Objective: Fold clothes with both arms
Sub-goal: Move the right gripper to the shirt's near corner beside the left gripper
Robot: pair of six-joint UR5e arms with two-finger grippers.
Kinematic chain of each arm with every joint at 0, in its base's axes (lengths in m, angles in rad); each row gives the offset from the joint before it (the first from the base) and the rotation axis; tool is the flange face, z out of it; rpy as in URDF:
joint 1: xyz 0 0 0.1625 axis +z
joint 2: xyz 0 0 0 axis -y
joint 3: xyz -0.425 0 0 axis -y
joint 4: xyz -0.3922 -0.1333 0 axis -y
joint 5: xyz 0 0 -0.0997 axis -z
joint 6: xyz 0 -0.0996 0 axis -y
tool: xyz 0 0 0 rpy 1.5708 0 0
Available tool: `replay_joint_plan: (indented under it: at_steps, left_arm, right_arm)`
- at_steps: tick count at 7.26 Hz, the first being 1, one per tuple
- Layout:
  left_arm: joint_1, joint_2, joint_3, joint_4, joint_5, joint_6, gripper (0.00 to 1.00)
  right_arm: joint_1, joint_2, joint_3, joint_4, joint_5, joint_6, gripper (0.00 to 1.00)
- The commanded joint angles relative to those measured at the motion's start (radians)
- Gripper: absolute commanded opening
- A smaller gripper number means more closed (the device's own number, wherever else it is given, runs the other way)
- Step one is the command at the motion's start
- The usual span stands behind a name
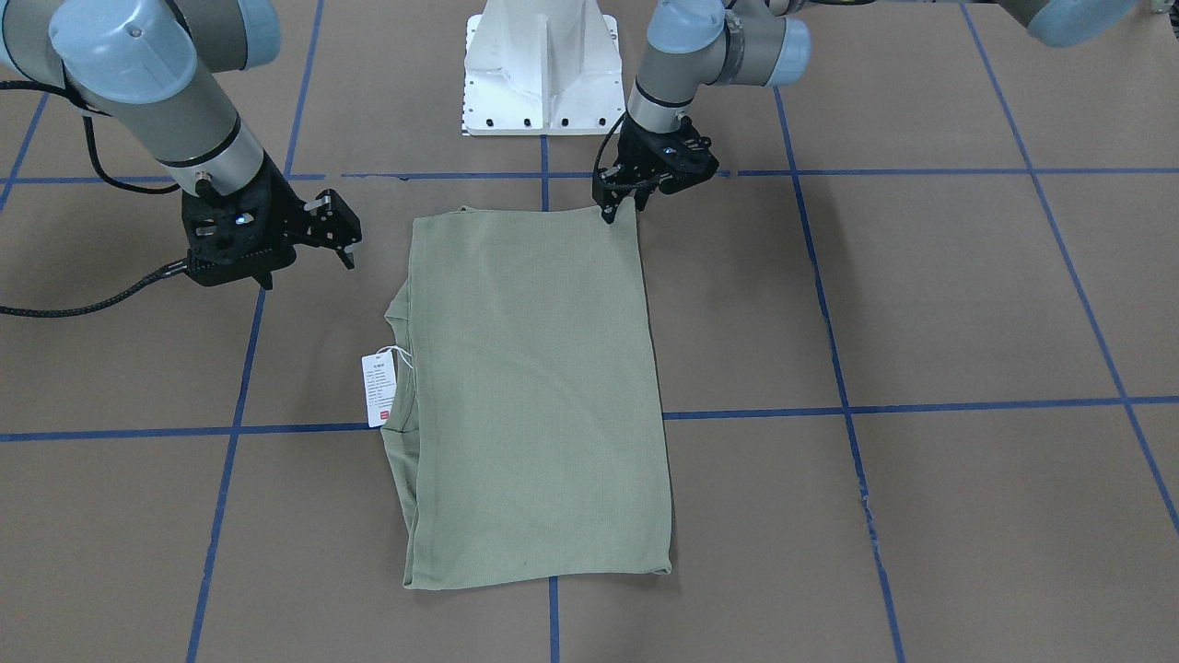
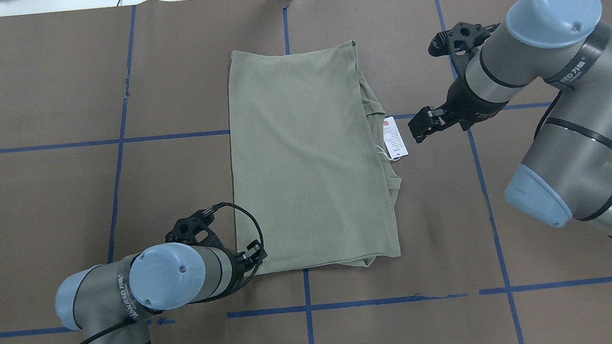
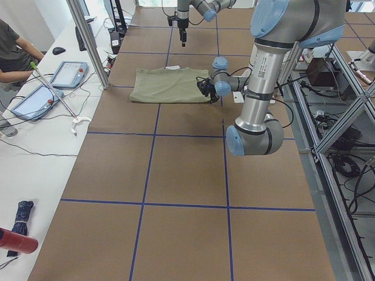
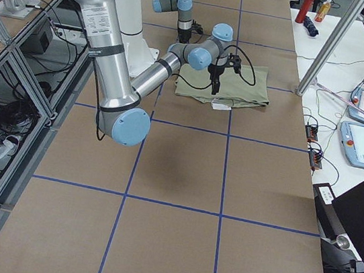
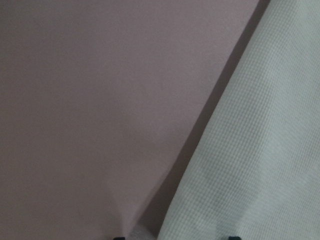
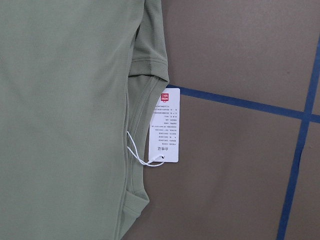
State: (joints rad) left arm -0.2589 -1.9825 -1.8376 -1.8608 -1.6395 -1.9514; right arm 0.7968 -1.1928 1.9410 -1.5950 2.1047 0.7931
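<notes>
The sage-green shirt (image 1: 534, 387) lies folded into a long flat rectangle at mid-table (image 2: 304, 155). Its collar and white hang tag (image 2: 395, 137) stick out on my right side. My left gripper (image 1: 622, 210) sits low at the shirt's near left corner (image 2: 255, 255). In the left wrist view the cloth edge (image 5: 260, 150) runs between two spread fingertips, so the jaws stand open. My right gripper (image 2: 421, 127) hovers open and empty just right of the tag. The right wrist view shows the tag (image 6: 165, 125) and the collar, but no fingers.
The white pedestal base (image 1: 543, 74) stands at the table's near edge, behind the shirt. Blue tape lines (image 2: 120, 141) grid the brown table. A seated operator (image 3: 14, 52) and tablets (image 3: 67, 73) are at a side bench past the far edge.
</notes>
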Motion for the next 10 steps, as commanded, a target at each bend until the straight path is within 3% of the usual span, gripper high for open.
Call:
replay_joint_plan:
  at_steps: [1, 4, 5, 7, 9, 10]
  left_arm:
    - [0.001, -0.002, 0.004, -0.001, 0.001, 0.0, 0.48]
    - [0.001, -0.01, 0.006, -0.001, 0.001, 0.0, 0.16]
    - [0.001, -0.01, 0.004, -0.001, 0.0, 0.003, 0.0]
    - [0.001, -0.012, -0.009, -0.001, -0.003, 0.005, 0.0]
    - [0.0, -0.016, -0.011, 0.0, -0.005, 0.006, 0.0]
    - [0.0, -0.018, -0.011, 0.0, -0.006, 0.006, 0.0]
  right_arm:
    - [-0.001, -0.001, 0.0, 0.0, 0.0, -0.002, 1.0]
    - [-0.001, -0.001, 0.0, 0.0, 0.0, -0.002, 1.0]
    - [0.001, -0.001, 0.001, 0.001, 0.001, 0.0, 1.0]
    - [-0.001, -0.005, 0.015, 0.001, 0.003, 0.011, 1.0]
    - [-0.078, 0.001, 0.042, 0.001, -0.037, 0.221, 1.0]
    - [-0.159, -0.005, 0.088, 0.003, -0.11, 0.396, 1.0]
